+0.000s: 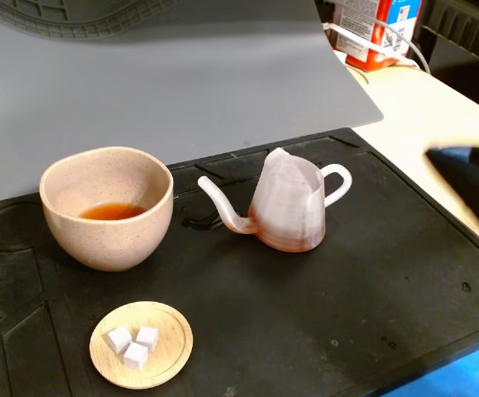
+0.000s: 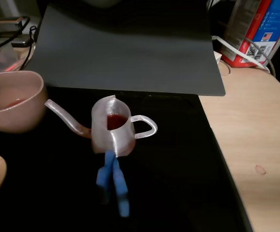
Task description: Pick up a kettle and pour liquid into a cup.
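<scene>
The pinkish-white ribbed kettle [image 1: 289, 207] stands upright on the black mat [image 1: 371, 281], with its spout pointing left toward the cup and its loop handle on the right. Reddish-amber liquid [image 2: 113, 121] shows inside it in the wrist view. The beige speckled cup [image 1: 107, 207] stands left of the kettle with a little amber liquid [image 1: 111, 212] at its bottom. In the wrist view my gripper [image 2: 111, 156] has blue fingers pressed together and holds nothing, its tips in front of the kettle's [image 2: 111, 130] near side. In the fixed view only a dark blurred part of the arm [image 1: 471, 178] shows at the right edge, apart from the kettle.
A small wooden dish [image 1: 141, 343] with three white cubes lies in front of the cup. A grey sheet [image 1: 181, 74] lies behind the mat. A red and blue carton [image 1: 380, 29] stands at the back right on the beige table [image 1: 438, 107]. A wet patch [image 1: 196, 222] glints under the spout.
</scene>
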Robot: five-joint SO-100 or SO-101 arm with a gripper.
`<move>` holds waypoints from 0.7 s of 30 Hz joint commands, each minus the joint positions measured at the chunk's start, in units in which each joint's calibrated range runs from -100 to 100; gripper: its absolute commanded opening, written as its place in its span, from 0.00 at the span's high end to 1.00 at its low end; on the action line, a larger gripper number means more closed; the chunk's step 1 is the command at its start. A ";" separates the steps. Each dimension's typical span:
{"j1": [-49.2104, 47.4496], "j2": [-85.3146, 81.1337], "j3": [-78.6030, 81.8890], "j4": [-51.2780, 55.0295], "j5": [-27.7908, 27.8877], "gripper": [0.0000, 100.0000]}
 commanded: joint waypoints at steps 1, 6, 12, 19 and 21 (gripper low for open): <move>-0.23 -0.60 0.11 11.37 -2.17 0.99; -0.15 -0.60 0.11 30.48 -1.59 0.99; 0.23 -0.52 0.11 49.51 -1.54 0.99; -0.08 -0.18 0.11 50.11 -1.54 0.99; -0.08 -0.43 0.11 50.29 -1.54 0.99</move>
